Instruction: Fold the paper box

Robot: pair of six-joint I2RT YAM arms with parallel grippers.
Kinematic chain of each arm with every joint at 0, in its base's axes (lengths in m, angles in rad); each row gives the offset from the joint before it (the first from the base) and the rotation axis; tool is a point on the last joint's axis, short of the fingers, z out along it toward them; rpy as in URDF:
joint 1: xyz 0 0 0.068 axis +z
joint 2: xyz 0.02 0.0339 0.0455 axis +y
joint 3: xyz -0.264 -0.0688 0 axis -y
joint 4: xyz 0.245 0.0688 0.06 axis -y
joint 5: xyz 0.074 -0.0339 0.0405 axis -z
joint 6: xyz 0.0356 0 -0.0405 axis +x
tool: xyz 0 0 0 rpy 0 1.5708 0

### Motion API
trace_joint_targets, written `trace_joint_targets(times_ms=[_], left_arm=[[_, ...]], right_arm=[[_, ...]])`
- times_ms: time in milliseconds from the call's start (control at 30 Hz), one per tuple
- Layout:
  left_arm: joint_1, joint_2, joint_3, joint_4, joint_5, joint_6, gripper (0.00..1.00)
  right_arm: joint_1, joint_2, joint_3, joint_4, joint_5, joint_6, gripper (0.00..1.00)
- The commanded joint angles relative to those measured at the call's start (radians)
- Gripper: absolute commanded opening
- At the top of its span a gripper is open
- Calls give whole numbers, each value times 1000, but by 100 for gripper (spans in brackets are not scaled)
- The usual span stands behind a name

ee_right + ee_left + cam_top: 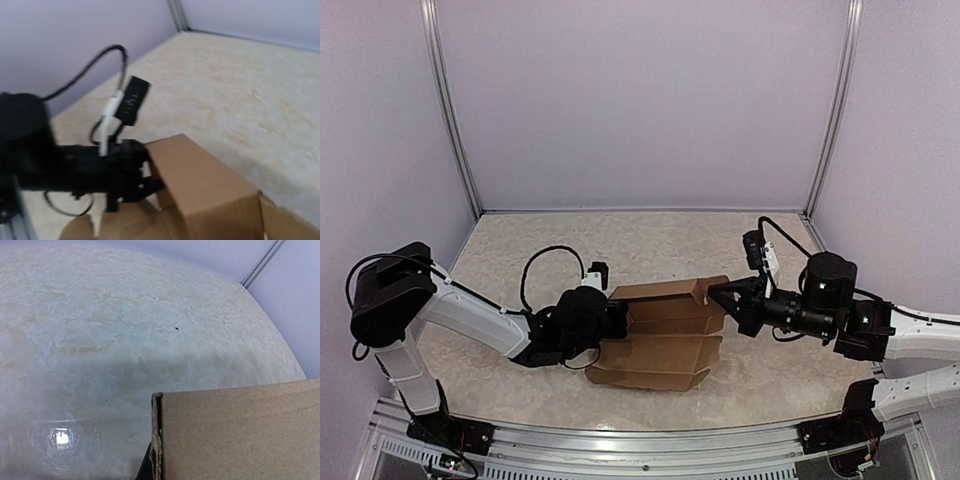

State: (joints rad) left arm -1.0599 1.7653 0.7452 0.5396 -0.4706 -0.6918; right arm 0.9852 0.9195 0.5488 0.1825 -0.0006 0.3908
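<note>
Your paper box (660,350), half-folded at the middle of the table (620,235), is light, thin and easily creased, with the left gripper (618,312) clamped on its left edge and the right gripper (712,292) shut at its right flap, so hold beside fold lines.

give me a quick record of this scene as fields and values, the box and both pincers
object: paper box, plain brown cardboard, partly folded
location: middle of the table, between the two arms
left pincer: shut on the box's left end wall
right pincer: shut, tip at the box's right end flap; whether it grips cannot be told
task state: folding not finished; far part raised, near panel with tabs low on the table
</note>
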Motion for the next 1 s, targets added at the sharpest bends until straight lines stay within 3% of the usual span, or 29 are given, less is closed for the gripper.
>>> trace_joint_targets(times_ms=[0, 200, 433, 967], left_arm=[[26, -61, -27, 36, 9, 7, 0], [55, -131, -38, 35, 61, 7, 0], [71, -224, -29, 11, 149, -21, 0], [76, -347, -24, -19, 255, -37, 0]], right_arm=[[-8, -106, -11, -104, -92, -67, 0], [-8, -231, -34, -155, -145, -105, 0], [-7, -317, -72, -102, -156, -109, 0], [-8, -135, 28, 177, -256, -93, 0]])
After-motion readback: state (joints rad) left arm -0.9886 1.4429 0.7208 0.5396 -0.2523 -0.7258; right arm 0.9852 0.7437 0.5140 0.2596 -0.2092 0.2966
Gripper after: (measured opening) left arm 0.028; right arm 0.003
